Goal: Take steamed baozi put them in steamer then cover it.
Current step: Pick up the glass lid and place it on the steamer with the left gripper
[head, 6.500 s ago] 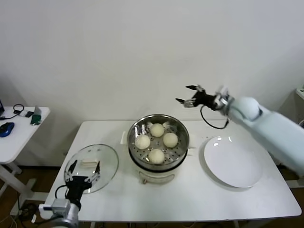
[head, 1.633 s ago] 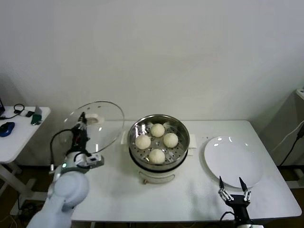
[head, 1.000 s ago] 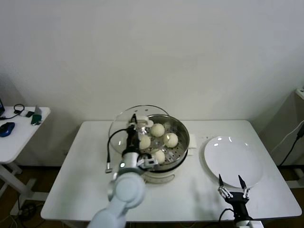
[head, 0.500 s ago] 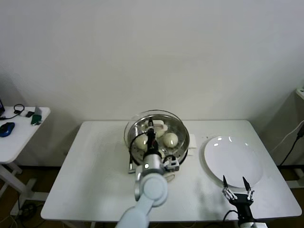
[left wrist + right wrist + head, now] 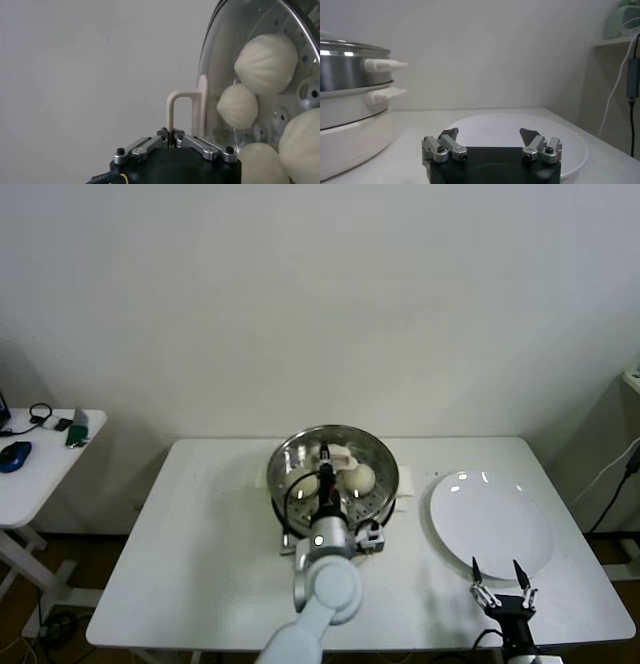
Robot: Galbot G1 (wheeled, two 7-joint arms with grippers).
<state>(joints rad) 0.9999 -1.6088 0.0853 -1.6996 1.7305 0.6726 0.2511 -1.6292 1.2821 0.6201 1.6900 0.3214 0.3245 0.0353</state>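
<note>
The steamer (image 5: 382, 456) stands mid-table on its cream base, with the steamed baozi (image 5: 359, 476) on its perforated tray (image 5: 306, 91). Through the glass, the left wrist view shows several baozi (image 5: 265, 57). My left gripper (image 5: 323, 454) is shut on the cream handle (image 5: 184, 111) of the round glass lid (image 5: 216, 75) and holds the lid over the steamer's mouth, level with the rim. The gripper also shows in the left wrist view (image 5: 172, 142). My right gripper (image 5: 498, 575) is open and empty at the table's front right, also seen in the right wrist view (image 5: 489, 133).
A flat white plate (image 5: 490, 524) lies right of the steamer, just beyond my right gripper, and shows in the right wrist view (image 5: 495, 124). The steamer's side handles (image 5: 385, 65) jut toward the plate. A small side table (image 5: 35, 469) with a mouse stands far left.
My left gripper took the glass lid from the table's left side, carried it right and lowered it over the steamer. My right arm came down from above the table to the front right.
</note>
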